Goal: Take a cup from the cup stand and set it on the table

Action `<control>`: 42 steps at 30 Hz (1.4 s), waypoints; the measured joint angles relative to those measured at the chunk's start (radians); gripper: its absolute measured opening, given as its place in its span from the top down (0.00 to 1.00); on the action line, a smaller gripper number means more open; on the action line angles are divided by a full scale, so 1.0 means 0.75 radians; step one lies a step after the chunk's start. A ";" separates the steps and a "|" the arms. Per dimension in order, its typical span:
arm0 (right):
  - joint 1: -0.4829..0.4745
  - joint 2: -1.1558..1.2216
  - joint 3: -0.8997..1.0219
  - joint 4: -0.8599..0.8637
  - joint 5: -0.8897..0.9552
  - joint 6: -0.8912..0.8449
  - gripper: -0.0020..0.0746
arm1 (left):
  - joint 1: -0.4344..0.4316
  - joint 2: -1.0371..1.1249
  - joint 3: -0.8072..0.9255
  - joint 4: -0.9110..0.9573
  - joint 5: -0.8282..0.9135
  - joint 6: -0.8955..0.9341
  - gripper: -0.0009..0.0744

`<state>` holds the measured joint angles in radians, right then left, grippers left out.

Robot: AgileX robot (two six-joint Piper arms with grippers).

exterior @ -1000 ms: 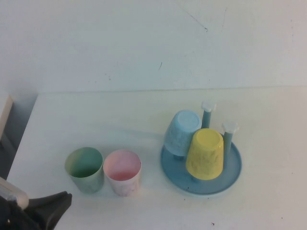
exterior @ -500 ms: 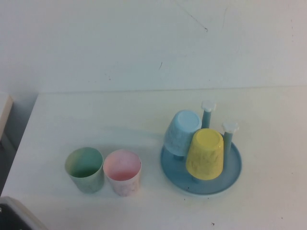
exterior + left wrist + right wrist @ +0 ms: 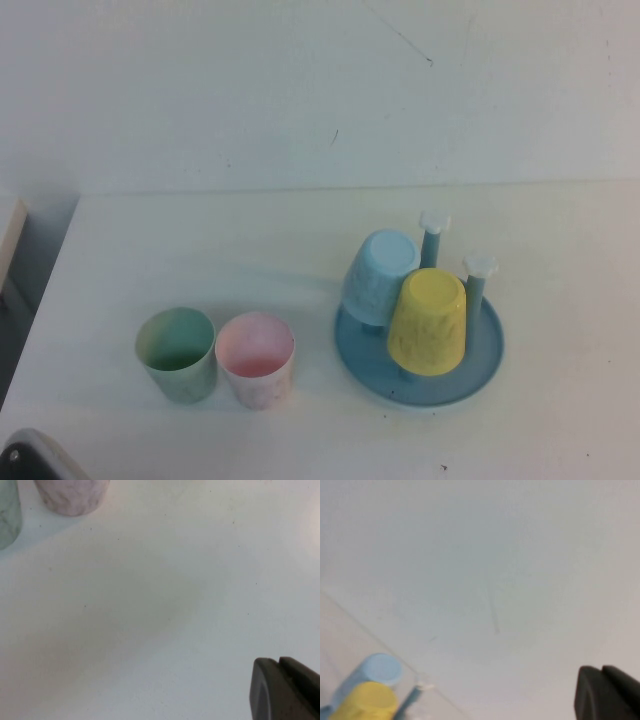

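Note:
The mint-green cup [image 3: 177, 353] stands upright on the white table [image 3: 200, 250], just left of an upright pink cup [image 3: 256, 359]. The round blue cup stand [image 3: 480, 365] is at the right with a light blue cup [image 3: 380, 275] and a yellow cup [image 3: 429, 320] upside down on its pegs. Two white-tipped pegs [image 3: 433, 235] are bare. My left gripper [image 3: 278, 661] is shut and empty, hovering over bare table near the pink cup [image 3: 70, 495] and the green cup [image 3: 7, 515]. My right gripper [image 3: 601, 669] is shut and empty, far from the stand.
A grey piece of my left arm [image 3: 28, 455] shows at the front left corner. The table's left edge [image 3: 45, 290] drops off beside the green cup. The right wrist view catches the blue cup [image 3: 375, 672] and yellow cup [image 3: 365, 702] from afar.
My left arm has drawn back toward the front left corner; its dark gripper has left the high view. The cups and the stand have not moved.

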<state>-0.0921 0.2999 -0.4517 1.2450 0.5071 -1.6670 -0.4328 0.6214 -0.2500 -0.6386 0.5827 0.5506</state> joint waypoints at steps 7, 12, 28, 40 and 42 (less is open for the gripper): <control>0.000 -0.119 0.082 -0.109 -0.309 -0.011 0.98 | 0.000 0.000 0.000 0.000 0.002 0.000 0.99; 0.000 -0.153 0.256 -0.179 -0.478 0.061 0.98 | 0.000 0.000 0.000 0.000 0.002 0.000 0.99; -0.045 -0.413 0.638 -1.725 -0.312 1.876 0.98 | 0.000 0.000 0.000 0.000 0.003 0.000 0.99; -0.047 -0.416 0.638 -1.736 -0.202 1.889 0.98 | 0.000 0.000 0.000 0.000 0.003 0.000 0.99; -0.047 -0.416 0.638 -1.736 -0.202 1.889 0.98 | 0.000 0.000 0.000 0.000 0.003 0.000 0.99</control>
<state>-0.1275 -0.0119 0.0270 -0.0570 0.3554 -0.2503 -0.4328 0.6214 -0.2500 -0.6386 0.5848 0.5506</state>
